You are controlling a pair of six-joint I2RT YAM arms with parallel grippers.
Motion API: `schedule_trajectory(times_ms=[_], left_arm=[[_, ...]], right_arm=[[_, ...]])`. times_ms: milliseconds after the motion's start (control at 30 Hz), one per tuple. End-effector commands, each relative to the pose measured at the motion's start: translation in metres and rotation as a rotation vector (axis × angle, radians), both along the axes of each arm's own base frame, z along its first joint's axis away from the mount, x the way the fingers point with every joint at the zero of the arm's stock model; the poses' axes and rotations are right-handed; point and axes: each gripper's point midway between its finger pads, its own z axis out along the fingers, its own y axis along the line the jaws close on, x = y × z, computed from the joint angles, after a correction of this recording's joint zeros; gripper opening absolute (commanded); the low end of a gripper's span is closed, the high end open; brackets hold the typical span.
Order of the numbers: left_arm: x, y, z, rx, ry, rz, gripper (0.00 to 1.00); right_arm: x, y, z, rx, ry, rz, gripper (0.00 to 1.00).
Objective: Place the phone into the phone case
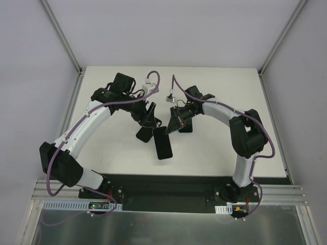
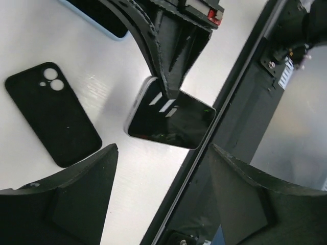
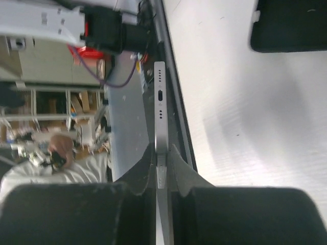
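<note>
The phone (image 1: 163, 143) is dark-screened with a silver frame. My right gripper (image 1: 172, 128) is shut on its upper end and holds it off the table. The right wrist view shows it edge-on (image 3: 160, 97), port end towards the camera, pinched between the fingers of that gripper (image 3: 161, 150). The left wrist view shows its screen (image 2: 171, 120). The black phone case (image 2: 51, 112), with two camera holes, lies flat on the table beside the phone; it also shows in the top view (image 1: 144, 134) and the right wrist view (image 3: 288, 25). My left gripper (image 2: 163, 194) is open and empty above the table, near the case (image 1: 149, 120).
A flat dark item with a light-blue edge (image 1: 186, 127) lies on the table behind the right gripper; it shows in the left wrist view (image 2: 99, 18) too. The table's black front rail (image 2: 225, 127) runs close by the phone.
</note>
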Motion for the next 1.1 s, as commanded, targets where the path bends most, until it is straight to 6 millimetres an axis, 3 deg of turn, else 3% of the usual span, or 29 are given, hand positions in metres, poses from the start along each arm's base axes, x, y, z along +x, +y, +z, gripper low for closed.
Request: schedule_trajectory(times_ms=[0,67,100,133,167,200,233,367,600,733,800,967,1067], left_arm=[[-0.027,-0.01,-0.01,-0.059,0.154,-0.172,0.68],[-0.032,-0.014,-0.011,-0.093,0.184,-0.208,0.65],[-0.036,-0.018,-0.012,-0.121,0.226,-0.228,0.62],[-0.037,-0.019,-0.012,-0.132,0.239,-0.237,0.6],[-0.038,-0.02,-0.013,-0.14,0.249,-0.242,0.58],[-0.039,-0.023,-0.013,-0.163,0.273,-0.255,0.57],[-0.039,-0.025,-0.012,-0.174,0.286,-0.259,0.56],[-0.042,-0.032,-0.005,-0.242,0.329,-0.294,0.5],[-0.044,-0.036,-0.006,-0.291,0.389,-0.315,0.43],[-0.039,-0.037,-0.011,-0.263,0.411,-0.288,0.31],[-0.035,-0.037,-0.015,-0.238,0.411,-0.27,0.2],[-0.034,-0.035,-0.018,-0.219,0.419,-0.25,0.02],[-0.032,-0.036,-0.025,-0.213,0.445,-0.216,0.0]], right_arm=[[-0.048,-0.001,0.064,0.278,-0.166,0.225,0.01],[-0.062,-0.006,0.076,0.315,-0.108,0.254,0.01],[-0.062,-0.007,0.078,0.38,-0.193,0.287,0.01],[-0.072,-0.012,0.099,0.38,-0.122,0.284,0.02],[-0.072,-0.012,0.095,0.388,-0.11,0.293,0.01],[-0.07,-0.011,0.1,0.451,-0.212,0.319,0.01],[-0.072,-0.012,0.112,0.418,-0.112,0.294,0.01],[-0.064,-0.007,0.097,0.4,-0.058,0.279,0.01],[-0.064,-0.009,0.101,0.408,-0.083,0.281,0.01],[-0.063,-0.008,0.099,0.401,-0.073,0.281,0.01],[-0.063,-0.008,0.099,0.401,-0.068,0.278,0.01],[-0.052,-0.012,0.104,0.425,-0.065,0.226,0.15],[-0.039,-0.017,0.11,0.451,-0.064,0.166,0.25]])
